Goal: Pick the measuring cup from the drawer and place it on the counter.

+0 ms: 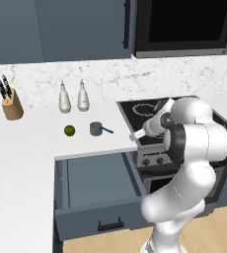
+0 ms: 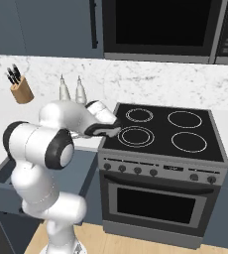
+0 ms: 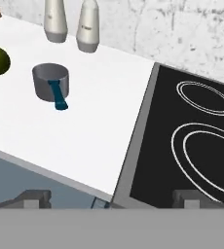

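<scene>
The small grey metallic measuring cup [image 1: 95, 129] with its thin teal-blue handle stands upright on the broad white counter [image 1: 26, 143], handle pointing right; a round green lime [image 1: 69, 130] sits just beside it on the left; two white bottle-shaped shakers [image 1: 73, 97] stand behind them against the marbled backsplash; a wooden knife block [image 1: 11, 105] holds dark-handled knives at far left; the wide slate-blue drawer [image 1: 95, 190] hangs open below the counter edge; the white arm bends over the black stovetop [image 1: 142, 109]; the gripper is parted.
</scene>
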Available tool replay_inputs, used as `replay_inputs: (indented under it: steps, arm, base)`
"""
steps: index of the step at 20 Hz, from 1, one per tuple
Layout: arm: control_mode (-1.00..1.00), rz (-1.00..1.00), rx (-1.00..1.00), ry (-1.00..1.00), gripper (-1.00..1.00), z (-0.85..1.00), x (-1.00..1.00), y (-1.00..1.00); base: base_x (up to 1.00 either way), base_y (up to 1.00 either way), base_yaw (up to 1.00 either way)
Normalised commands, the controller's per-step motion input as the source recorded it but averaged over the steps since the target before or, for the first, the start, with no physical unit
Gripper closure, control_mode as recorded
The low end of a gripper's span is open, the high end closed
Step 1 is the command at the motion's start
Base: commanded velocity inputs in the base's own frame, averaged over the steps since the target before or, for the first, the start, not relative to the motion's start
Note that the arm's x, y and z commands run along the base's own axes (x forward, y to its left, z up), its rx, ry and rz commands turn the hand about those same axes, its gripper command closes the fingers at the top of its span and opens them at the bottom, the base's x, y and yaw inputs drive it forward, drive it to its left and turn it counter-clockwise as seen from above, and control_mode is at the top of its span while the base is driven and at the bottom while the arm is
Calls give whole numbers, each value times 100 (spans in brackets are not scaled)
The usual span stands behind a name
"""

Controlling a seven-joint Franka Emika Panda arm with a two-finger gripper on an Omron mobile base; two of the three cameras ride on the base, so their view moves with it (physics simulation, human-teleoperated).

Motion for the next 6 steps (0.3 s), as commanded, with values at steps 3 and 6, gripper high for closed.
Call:
replay_inputs:
  steps: [3,6]
  arm:
    - [-100,-5,0,-19,-100,78,-40,9]
    - [-100,-3,0,-17,-100,78,-42,2]
  base:
    - [0,0,0]
    - [0,0,0]
